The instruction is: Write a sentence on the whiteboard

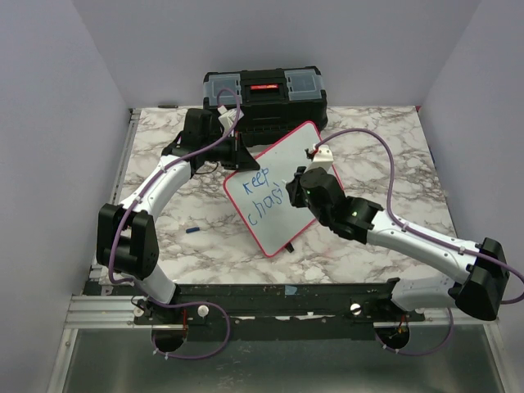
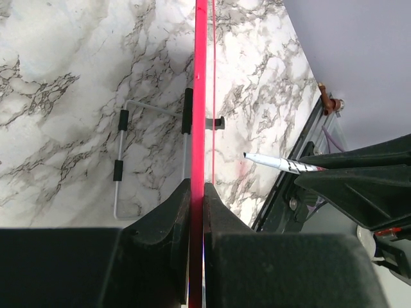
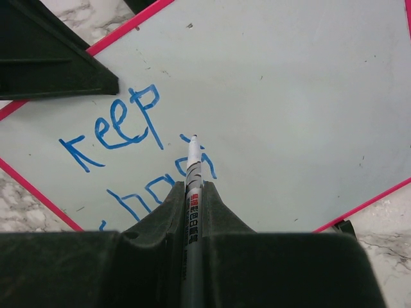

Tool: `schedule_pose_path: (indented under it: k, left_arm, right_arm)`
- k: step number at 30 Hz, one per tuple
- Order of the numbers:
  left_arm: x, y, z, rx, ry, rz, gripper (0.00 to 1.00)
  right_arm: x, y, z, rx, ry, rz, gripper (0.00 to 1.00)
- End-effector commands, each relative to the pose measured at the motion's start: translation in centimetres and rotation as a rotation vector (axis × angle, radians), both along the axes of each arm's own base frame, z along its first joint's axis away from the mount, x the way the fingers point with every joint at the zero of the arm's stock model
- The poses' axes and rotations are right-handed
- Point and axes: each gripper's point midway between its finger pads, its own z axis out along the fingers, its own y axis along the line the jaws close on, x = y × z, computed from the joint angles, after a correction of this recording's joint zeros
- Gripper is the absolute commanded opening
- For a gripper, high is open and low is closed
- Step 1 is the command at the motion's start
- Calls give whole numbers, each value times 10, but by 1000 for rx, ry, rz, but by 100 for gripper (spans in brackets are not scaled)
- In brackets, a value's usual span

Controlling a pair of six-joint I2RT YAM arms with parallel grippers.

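Whiteboard (image 1: 304,151): white rectangle, thin red rim, rounded corners; turned diagonally, propped at a slant mid marble table (image 1: 164,237), just before black toolbox (image 1: 264,94).
Sentence (image 1: 264,195): blue slanted handwriting; "keep" complete, second line partly hidden.

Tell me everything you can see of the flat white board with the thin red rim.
The flat white whiteboard has a thin red rim and rounded corners, looks smooth, and is set cornerwise over the marble-patterned table in front of the black toolbox. Blue handwriting reads "keep", with a second line begun. The left gripper is shut on its rim. The marker in the right gripper is just off its face.
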Motion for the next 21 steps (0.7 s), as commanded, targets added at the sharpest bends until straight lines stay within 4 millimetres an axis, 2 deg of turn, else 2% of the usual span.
schedule_pose_path:
  k: [1,8,21]
  left_arm:
    - [-9,-8,28,-61,-82,-57,0]
    - [-13,-7,26,-60,-82,-58,0]
    - [-11,-8,26,-58,-80,-59,0]
  right_arm:
    - [4,0,-5,4,-8,-27,1]
    - [7,0,-20,-21,10,-38,1]
    - [3,-10,-35,-37,28,-66,0]
